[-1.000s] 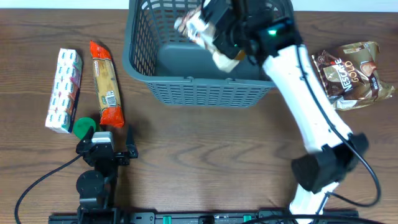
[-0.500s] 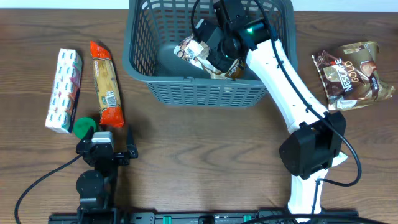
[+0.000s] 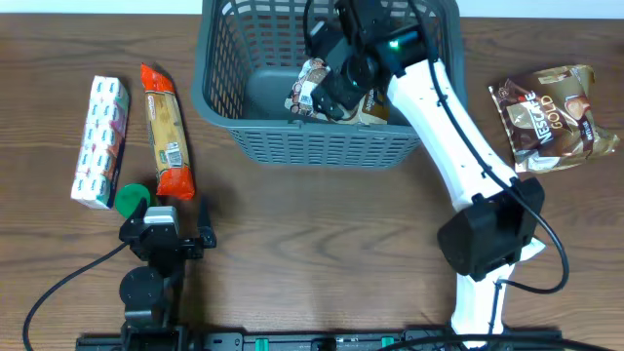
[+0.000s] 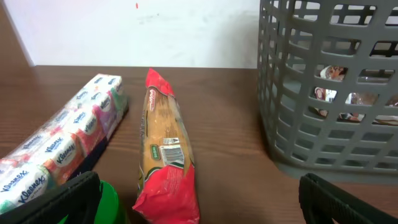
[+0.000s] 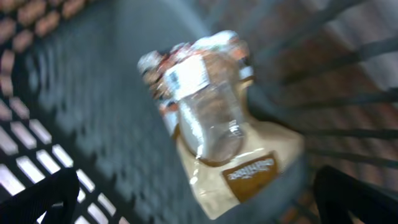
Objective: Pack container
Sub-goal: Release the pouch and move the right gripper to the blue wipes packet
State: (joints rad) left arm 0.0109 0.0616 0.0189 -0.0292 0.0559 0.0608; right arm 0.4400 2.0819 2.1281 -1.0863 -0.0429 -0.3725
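The container [image 3: 322, 146], a grey-blue slatted basket, stands at the back centre of the table. A beige-and-brown packet [image 3: 314, 93] with a clear window lies loose on the basket's floor [image 5: 93, 112]; the right wrist view shows the packet [image 5: 211, 130] blurred. My right gripper [image 3: 336, 76] hangs inside the basket just above it, open, with nothing between its fingers [image 5: 37, 199]. My left gripper [image 3: 164, 219] rests open near the front left. In its wrist view the left gripper [image 4: 199, 208] faces a red-ended pasta packet [image 4: 165, 180], without touching it.
Left of the basket lie the pasta packet [image 3: 166, 132] and a long tissue pack [image 3: 100, 141]. A green lid [image 3: 132, 200] sits by my left gripper. A brown Nescafe Gold pouch [image 3: 551, 107] lies at the right. The basket wall [image 4: 323, 93] rises to the right of my left gripper.
My right gripper carried the packet down into the basket and opened. The packet now lies free on the basket's floor. The left arm has not moved.
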